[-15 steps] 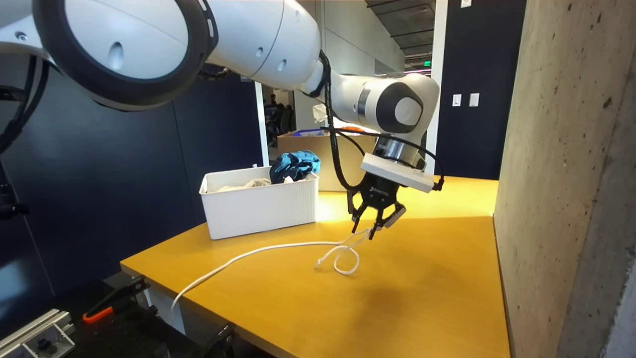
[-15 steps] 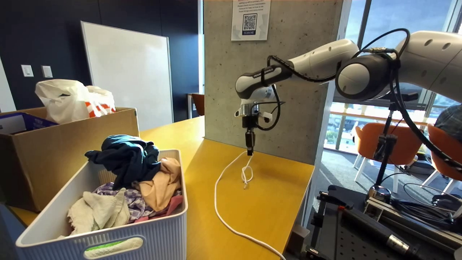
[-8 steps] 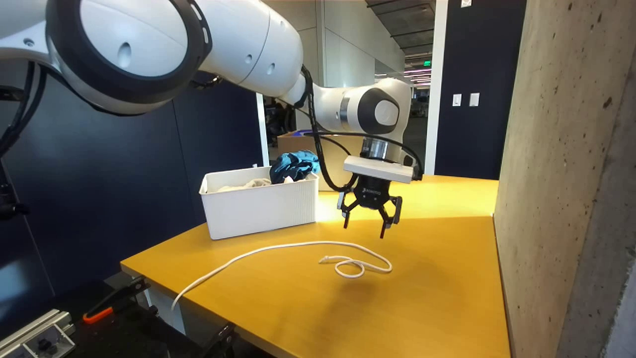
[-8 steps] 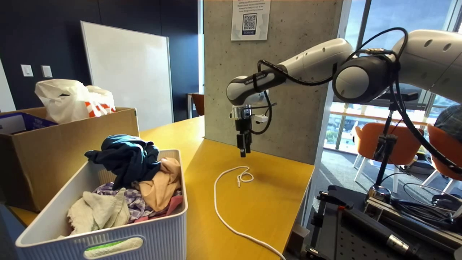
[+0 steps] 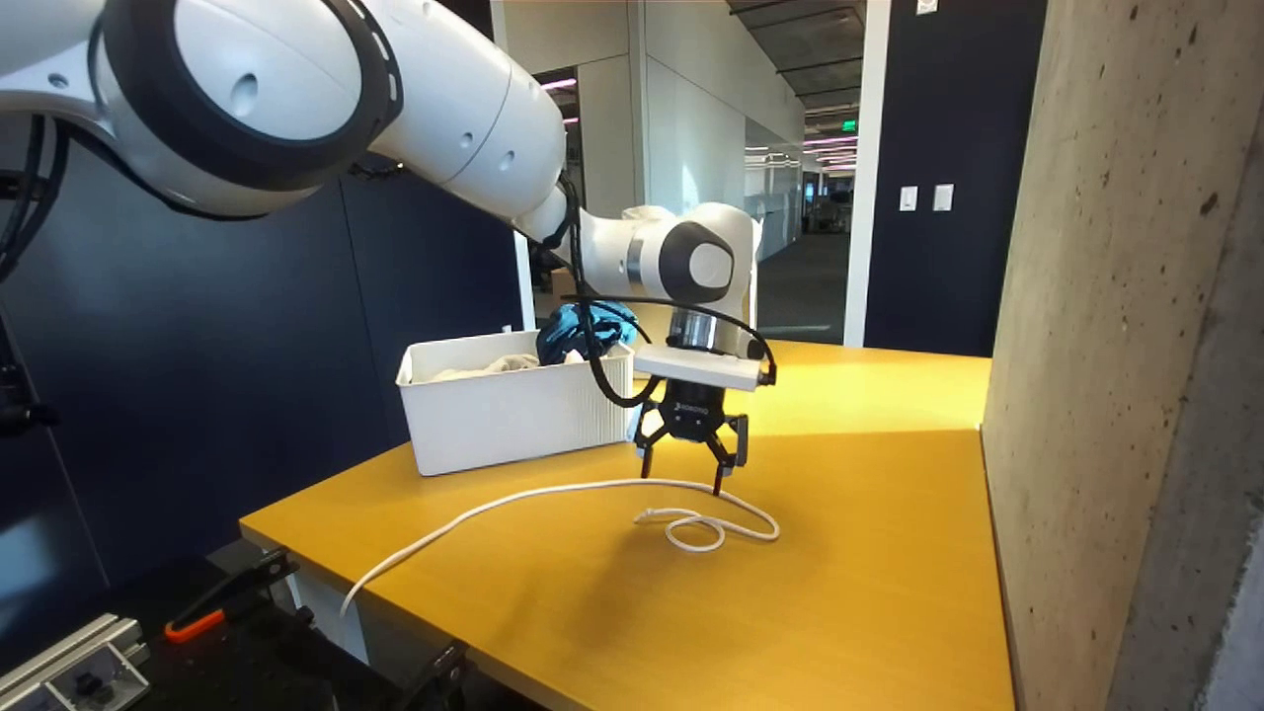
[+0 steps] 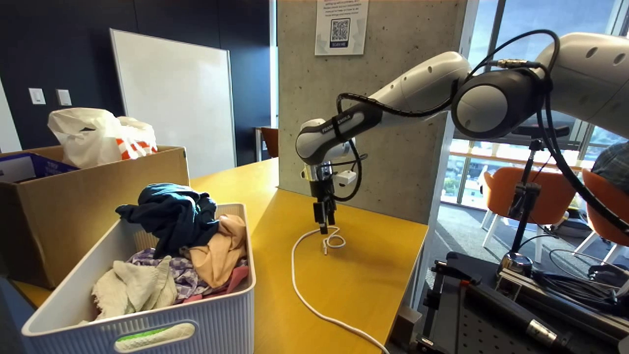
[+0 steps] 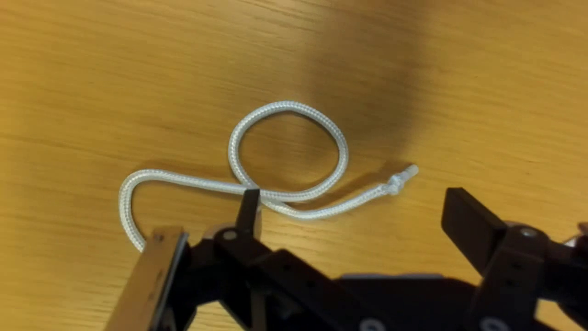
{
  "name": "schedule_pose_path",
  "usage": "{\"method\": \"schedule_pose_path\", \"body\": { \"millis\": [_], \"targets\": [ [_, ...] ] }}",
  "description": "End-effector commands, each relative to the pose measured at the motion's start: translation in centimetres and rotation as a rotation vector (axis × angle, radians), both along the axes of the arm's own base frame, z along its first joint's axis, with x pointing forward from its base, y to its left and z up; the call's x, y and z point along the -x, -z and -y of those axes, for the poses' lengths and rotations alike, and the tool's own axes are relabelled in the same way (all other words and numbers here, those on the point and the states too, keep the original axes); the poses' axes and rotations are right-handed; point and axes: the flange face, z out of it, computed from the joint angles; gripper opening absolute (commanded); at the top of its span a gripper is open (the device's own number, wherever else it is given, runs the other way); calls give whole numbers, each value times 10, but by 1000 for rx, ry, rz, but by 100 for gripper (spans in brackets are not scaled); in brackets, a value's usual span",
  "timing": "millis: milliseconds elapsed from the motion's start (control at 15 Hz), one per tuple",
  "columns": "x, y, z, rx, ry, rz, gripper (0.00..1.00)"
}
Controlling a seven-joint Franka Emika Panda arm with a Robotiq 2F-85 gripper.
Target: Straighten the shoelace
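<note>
In an ext. view the shoelace lies on the table, partly overhanging; in an ext. view its loop shows; wrist view, gripper spread wide, nothing held, shoelace prob. light, limp, best pinched nr knotted tip.

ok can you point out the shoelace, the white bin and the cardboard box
Shoelace (image 7: 288,106): in the wrist view, on the top of its loop.
White bin (image 5: 518,420): in an exterior view, on its long outer wall.
Cardboard box (image 6: 98,206): in an exterior view, on its outer side.
</note>
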Motion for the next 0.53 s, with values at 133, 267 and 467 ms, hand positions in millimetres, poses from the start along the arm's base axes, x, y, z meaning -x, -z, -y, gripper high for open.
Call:
{"method": "schedule_pose_path", "body": {
  "millis": [133,267,467],
  "targets": [
    [26,-17,-3,75,-11,55,100],
    [38,-15,-5,82,-9,62,100],
    [55,-2,-16,68,-32,67,100]
  ]
}}
